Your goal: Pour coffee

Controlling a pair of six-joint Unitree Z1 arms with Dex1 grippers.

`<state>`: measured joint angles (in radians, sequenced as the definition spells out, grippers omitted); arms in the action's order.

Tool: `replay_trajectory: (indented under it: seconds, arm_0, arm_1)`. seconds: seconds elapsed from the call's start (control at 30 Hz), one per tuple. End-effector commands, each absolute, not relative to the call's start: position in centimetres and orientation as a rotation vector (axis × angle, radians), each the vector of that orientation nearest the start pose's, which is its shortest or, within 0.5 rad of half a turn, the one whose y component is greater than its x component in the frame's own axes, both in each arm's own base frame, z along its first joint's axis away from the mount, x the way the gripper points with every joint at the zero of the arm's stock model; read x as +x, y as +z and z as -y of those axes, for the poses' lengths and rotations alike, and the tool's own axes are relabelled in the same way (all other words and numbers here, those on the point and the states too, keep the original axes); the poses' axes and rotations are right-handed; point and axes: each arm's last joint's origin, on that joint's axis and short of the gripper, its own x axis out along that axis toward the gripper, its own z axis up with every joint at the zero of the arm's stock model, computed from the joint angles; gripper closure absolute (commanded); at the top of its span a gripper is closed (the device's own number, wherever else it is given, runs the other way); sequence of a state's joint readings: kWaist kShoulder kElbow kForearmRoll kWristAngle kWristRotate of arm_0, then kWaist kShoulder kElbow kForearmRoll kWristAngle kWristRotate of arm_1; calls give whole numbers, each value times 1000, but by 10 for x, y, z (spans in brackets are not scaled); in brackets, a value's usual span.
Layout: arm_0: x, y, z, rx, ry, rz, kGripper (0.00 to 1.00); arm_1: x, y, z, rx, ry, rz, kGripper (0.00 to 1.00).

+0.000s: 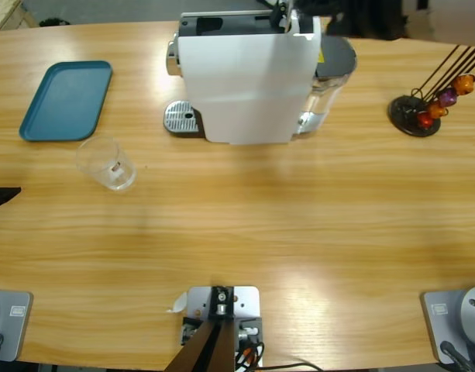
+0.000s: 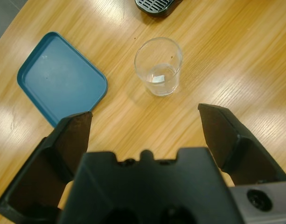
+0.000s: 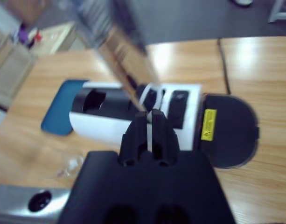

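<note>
A: Table [image 1: 299,232] fills the high view, long and wooden. At its far edge stands the white coffee machine [image 1: 249,77], its top partly hidden by the right gripper, with a metal drip tray [image 1: 181,118] at its left foot.

B: And on the left?

A: A teal tray [image 1: 67,99], and just in front of it a clear tumbler [image 1: 107,163], upright, apart from the tray. I cannot make out any coffee in it; only a pale glint shows at the bottom.

B: The arms?

A: Mostly hidden in the high view. The left gripper [image 2: 147,126] hangs above the table with its jaws spread wide, nothing between them, the tumbler ahead of them. The right gripper [image 3: 149,128] looks down over the machine, jaws pressed together with nothing seen between them; its view is smeared.

B: Anything smaller?

A: A capsule rack [image 1: 415,112] at far right, with orange, purple and red capsules [image 1: 446,97]; its rods run out of frame.
</note>
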<state>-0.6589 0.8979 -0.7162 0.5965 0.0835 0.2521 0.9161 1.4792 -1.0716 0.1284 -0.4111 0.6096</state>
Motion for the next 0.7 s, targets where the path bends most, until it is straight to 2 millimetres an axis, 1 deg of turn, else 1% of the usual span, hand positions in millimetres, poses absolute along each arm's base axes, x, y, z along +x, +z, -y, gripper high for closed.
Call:
replay_trajectory:
  seconds: [0.03,0.13,0.2,0.27,0.37,0.47,0.57,0.7]
  arm_0:
    - [69,301,49,520,-655,-669,4]
    - [68,301,48,520,-659,-666,4]
    - [68,301,48,519,-663,-664,4]
    - [67,301,48,518,-665,-660,4]
    - [67,301,48,518,-665,-660,4]
    - [67,301,48,518,-667,-663,4]
    - [68,301,49,519,-670,-665,4]
    - [68,301,49,519,-674,-664,4]
  arm_1:
    - [185,374,-196,386,227,-440,1000]
    - [200,391,-194,481,225,-350,1000]
    - [209,398,-202,510,231,-332,1000]
    - [219,391,-213,506,223,-350,1000]
    - [233,373,-228,494,189,-389,1000]
    - [240,375,-239,502,200,-386,1000]
    - [247,372,-247,509,199,-393,1000]
    - [247,375,-260,513,225,-393,1000]
